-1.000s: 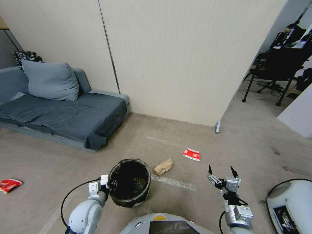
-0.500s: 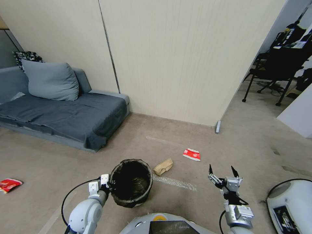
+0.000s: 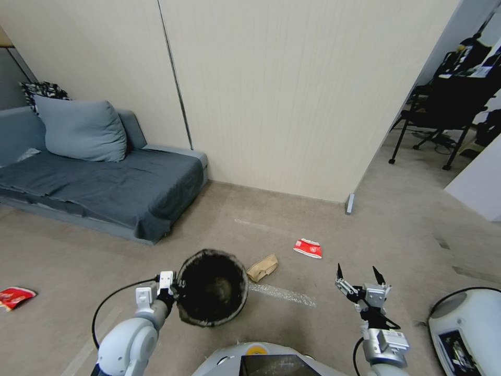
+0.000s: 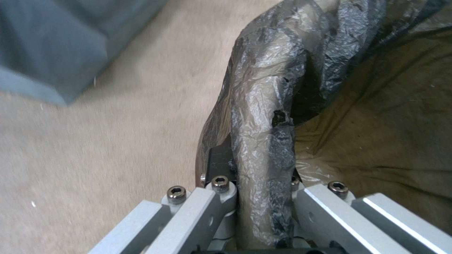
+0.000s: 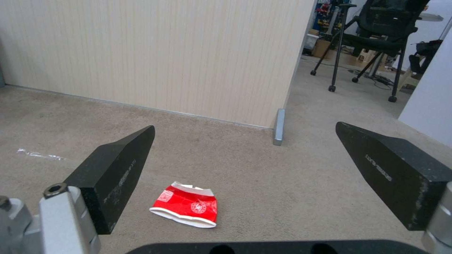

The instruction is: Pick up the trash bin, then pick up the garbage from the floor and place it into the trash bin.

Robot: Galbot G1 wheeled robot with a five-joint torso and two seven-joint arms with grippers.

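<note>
The trash bin [image 3: 213, 287], round with a dark bag liner over its rim, hangs tilted so its mouth faces up at me. My left gripper [image 3: 168, 292] is shut on its near-left rim. The left wrist view shows the fingers [image 4: 214, 197] clamping the crinkled liner [image 4: 268, 106]. My right gripper [image 3: 357, 275] is open and empty, low on the right. Garbage lies on the floor: crumpled brown paper [image 3: 262, 268] just right of the bin, a red-and-white carton [image 3: 308, 248] ahead of the right gripper [image 5: 256, 158] and seen as carton [image 5: 186, 208], and a red wrapper [image 3: 14, 297] far left.
A grey sofa [image 3: 104, 183] stands at the left against the beige wall [image 3: 271, 104]. A clear plastic strip [image 3: 282, 294] lies by the bin. A metal post [image 3: 349, 203] marks the wall corner, with an office chair [image 3: 449, 99] beyond. A white machine [image 3: 464, 329] sits at the right.
The bin has come up off the floor and tipped, its mouth now facing the camera more squarely. The left arm shifted slightly left with it. The right gripper barely moved.
</note>
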